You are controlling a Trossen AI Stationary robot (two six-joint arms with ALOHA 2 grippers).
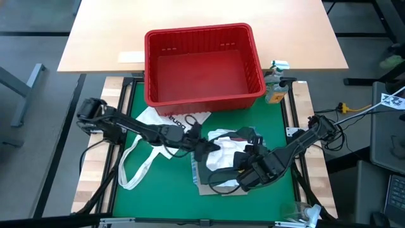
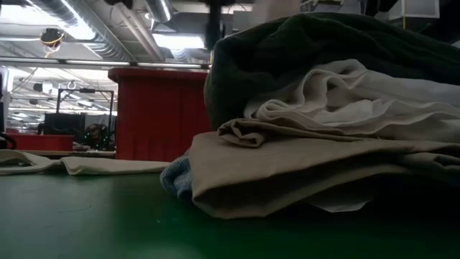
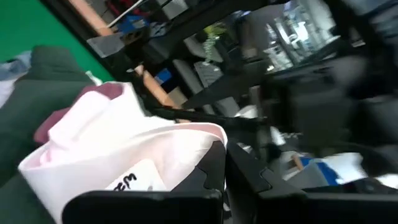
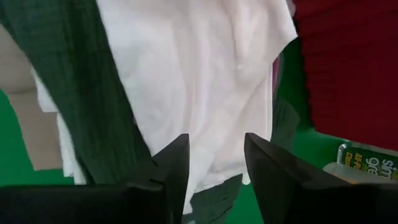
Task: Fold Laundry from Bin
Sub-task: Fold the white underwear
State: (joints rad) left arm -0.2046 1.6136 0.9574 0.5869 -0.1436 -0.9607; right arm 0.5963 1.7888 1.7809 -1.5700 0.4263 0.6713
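tan shirt [image 2: 302, 169] front | tote bag [image 1: 166, 120] lettering unreadable | bin [image 1: 202, 63] behind

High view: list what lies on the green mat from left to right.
Tote bag → left gripper, shut at the pile's left edge → laundry pile → right gripper, open, on the pile's right side.
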